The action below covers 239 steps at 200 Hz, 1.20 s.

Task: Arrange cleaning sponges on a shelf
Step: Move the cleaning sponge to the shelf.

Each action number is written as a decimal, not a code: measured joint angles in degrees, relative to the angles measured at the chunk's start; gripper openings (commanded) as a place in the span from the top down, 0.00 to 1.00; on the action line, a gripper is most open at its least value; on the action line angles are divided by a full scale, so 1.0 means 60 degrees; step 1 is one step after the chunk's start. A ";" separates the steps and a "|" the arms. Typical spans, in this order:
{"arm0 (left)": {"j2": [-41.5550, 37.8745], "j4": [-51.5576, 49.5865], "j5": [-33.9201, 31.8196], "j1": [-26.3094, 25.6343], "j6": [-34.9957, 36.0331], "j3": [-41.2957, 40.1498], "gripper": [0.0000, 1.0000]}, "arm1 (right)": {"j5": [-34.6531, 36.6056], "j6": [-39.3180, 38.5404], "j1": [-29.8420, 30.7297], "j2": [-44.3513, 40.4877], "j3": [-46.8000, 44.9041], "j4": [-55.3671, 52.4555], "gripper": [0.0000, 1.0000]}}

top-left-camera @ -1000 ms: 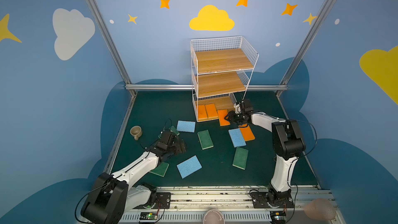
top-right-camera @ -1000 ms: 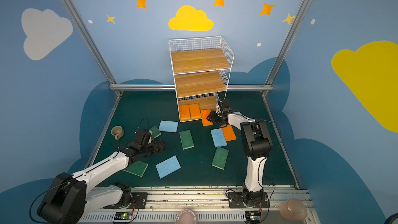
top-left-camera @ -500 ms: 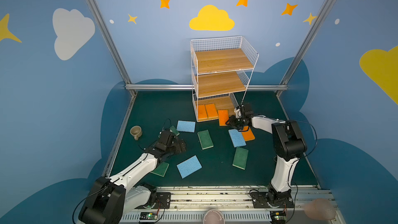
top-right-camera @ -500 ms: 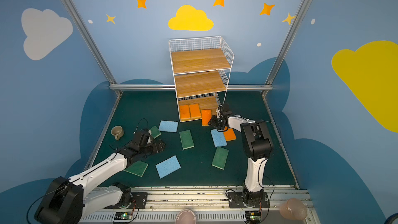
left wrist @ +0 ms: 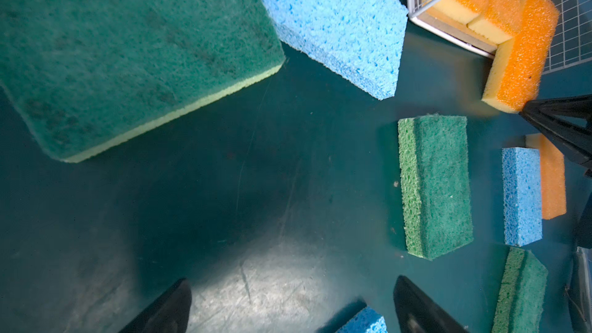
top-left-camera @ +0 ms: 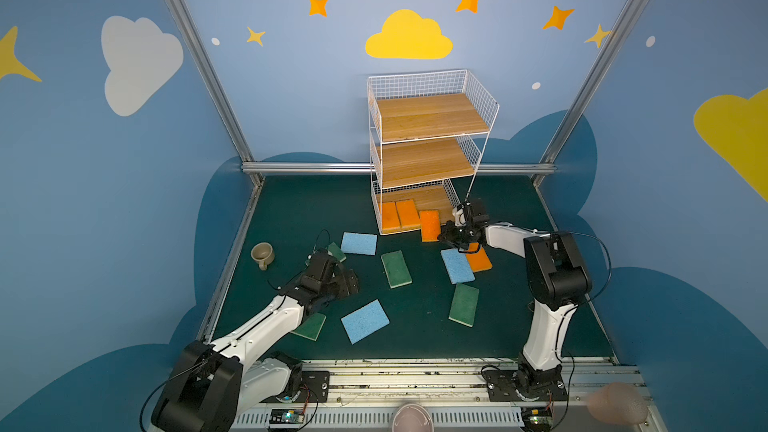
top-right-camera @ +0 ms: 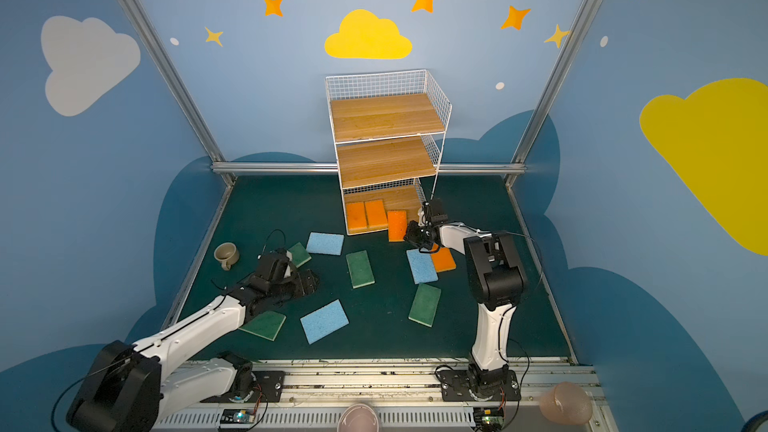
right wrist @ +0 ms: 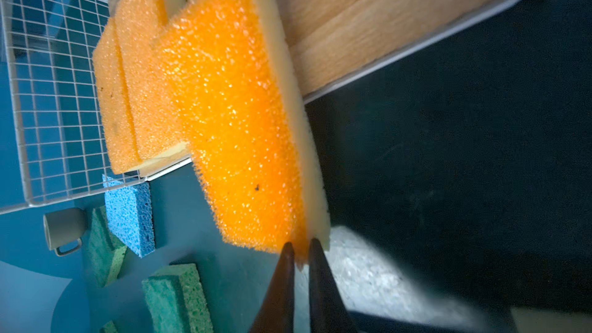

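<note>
Since a second ago the right gripper (right wrist: 299,248) has gone from parted to clenched, fingers nearly touching. Their tips meet the near end of the third orange sponge (top-left-camera: 430,224); I cannot tell whether they nip any foam. That sponge has shifted toward the wire shelf (top-left-camera: 432,118). Its far end now rests over the bottom tier's front lip, beside two orange sponges (top-left-camera: 399,214) lying flat inside, and its near end juts out over the green mat (top-left-camera: 291,209). The left gripper (left wrist: 293,283) is unchanged: released wide, empty, above the mat. The fourth orange sponge (top-left-camera: 480,261) lies partly under the right arm, touching a light-blue sponge (top-left-camera: 457,265). A green sponge (top-left-camera: 397,268) lies mid-mat, and a second green sponge (top-left-camera: 309,326) is partly under the left forearm. The beige cup (top-left-camera: 262,254) sits near the mat's left edge.
</note>
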 measured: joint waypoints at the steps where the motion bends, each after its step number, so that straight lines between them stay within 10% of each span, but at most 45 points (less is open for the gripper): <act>1: 0.0000 0.0000 0.0000 0.0000 0.0000 0.0000 0.02 | 0.0004 0.0015 0.0000 0.0000 0.0000 0.0000 0.93; 239: 0.0758 -0.0018 0.0000 0.0000 0.0040 0.0277 0.02 | -0.0055 0.0168 -0.0211 -0.0011 0.0280 0.0627 0.91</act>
